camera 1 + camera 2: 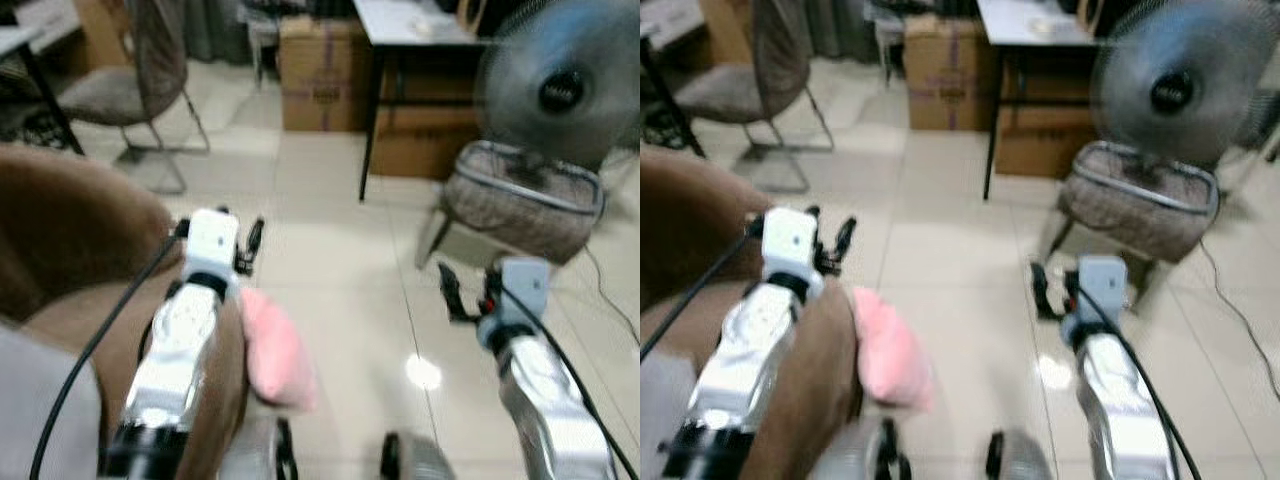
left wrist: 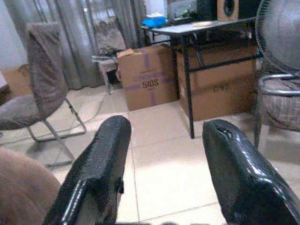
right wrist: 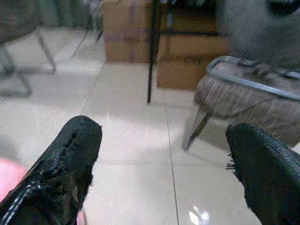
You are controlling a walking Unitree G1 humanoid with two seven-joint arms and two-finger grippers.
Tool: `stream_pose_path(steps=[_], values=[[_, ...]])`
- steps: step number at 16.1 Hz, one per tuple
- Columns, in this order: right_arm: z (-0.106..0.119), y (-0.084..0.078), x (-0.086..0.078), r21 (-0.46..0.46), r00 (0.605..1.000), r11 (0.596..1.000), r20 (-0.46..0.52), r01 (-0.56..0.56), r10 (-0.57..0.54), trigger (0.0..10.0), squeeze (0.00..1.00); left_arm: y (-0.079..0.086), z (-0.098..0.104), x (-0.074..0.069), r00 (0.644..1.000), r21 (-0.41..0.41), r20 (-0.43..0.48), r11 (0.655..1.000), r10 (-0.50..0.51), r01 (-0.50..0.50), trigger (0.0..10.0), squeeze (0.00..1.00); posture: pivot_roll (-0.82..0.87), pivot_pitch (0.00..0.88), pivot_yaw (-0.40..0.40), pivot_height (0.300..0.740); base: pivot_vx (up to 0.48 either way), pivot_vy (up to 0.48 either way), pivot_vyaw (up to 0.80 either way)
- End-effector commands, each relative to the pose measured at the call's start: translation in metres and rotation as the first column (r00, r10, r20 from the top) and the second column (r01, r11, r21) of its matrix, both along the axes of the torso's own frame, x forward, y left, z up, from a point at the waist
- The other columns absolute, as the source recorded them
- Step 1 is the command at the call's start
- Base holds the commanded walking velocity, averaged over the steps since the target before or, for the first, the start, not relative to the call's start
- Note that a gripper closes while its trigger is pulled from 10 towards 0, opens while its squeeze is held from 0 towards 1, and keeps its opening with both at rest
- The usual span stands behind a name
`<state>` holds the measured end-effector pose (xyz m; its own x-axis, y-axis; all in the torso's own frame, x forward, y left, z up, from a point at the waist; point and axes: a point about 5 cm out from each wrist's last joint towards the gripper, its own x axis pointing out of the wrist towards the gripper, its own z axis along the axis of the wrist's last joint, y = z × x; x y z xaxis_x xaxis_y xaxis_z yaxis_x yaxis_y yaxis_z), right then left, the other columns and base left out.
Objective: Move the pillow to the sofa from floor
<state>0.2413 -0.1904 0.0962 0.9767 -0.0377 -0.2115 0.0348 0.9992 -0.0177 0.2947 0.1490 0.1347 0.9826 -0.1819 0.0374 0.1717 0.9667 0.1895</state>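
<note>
A pink pillow [image 1: 272, 348] lies on the tiled floor, leaning against the side of the brown sofa [image 1: 60, 235] at my left. My left gripper [image 1: 218, 228] is held over the sofa's arm, just above and behind the pillow, open with nothing between its fingers [image 2: 101, 154]. My right gripper [image 1: 468, 290] hovers over bare floor well to the right of the pillow, also open and empty. A corner of the pillow [image 3: 7, 174] shows beside one right finger [image 3: 70, 150] in the right wrist view.
A standing fan [image 1: 560, 90] and a woven-seat stool [image 1: 520, 200] stand close at the right front. Behind them are a black-legged table [image 1: 410, 30] and cardboard boxes [image 1: 320, 75]. A grey cantilever chair [image 1: 130, 85] stands far left. Open tiled floor lies ahead.
</note>
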Motion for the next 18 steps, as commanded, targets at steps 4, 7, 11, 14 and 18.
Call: stream_pose_path(steps=[4, 7, 11, 14, 18], values=[[0.006, 0.002, 0.003, -0.005, 1.000, 1.000, 0.017, -0.010, 0.010, 10.0, 0.00, 0.001, -0.006, -0.003, 1.000, 0.019, -0.017, 1.000, -0.017, 0.017, 10.0, 0.00, 0.00, 0.000, 0.007, 0.606, 0.000, 0.000, 0.00], [0.006, 0.001, 0.002, -0.005, 1.000, 1.000, 0.013, -0.007, 0.007, 10.0, 0.00, -0.002, -0.009, -0.004, 0.999, -0.006, -0.026, 0.999, -0.042, 0.042, 10.0, 0.00, -0.01, 0.000, 0.009, 0.606, 0.329, 0.000, 0.00], [0.007, -0.002, 0.002, -0.017, 1.000, 1.000, 0.014, 0.000, 0.000, 10.0, 0.00, -0.001, -0.010, -0.004, 0.999, -0.005, -0.027, 0.999, -0.039, 0.039, 10.0, 0.00, -0.01, 0.000, 0.008, 0.606, 0.396, 0.000, -0.50], [0.007, -0.002, 0.002, -0.025, 1.000, 1.000, 0.016, -0.004, 0.004, 10.0, 0.00, 0.002, -0.010, -0.004, 0.999, 0.004, -0.029, 1.000, -0.015, 0.015, 10.0, 0.00, -0.01, 0.000, 0.006, 0.606, 0.399, 0.000, 0.00], [0.010, 0.001, 0.005, -0.058, 0.996, 0.995, 0.015, -0.085, 0.086, 10.0, 0.00, 0.010, -0.012, -0.003, 0.999, 0.021, -0.036, 0.999, 0.037, -0.037, 10.0, 0.00, -0.01, 0.000, 0.006, 0.606, 0.401, 0.000, 0.00]])
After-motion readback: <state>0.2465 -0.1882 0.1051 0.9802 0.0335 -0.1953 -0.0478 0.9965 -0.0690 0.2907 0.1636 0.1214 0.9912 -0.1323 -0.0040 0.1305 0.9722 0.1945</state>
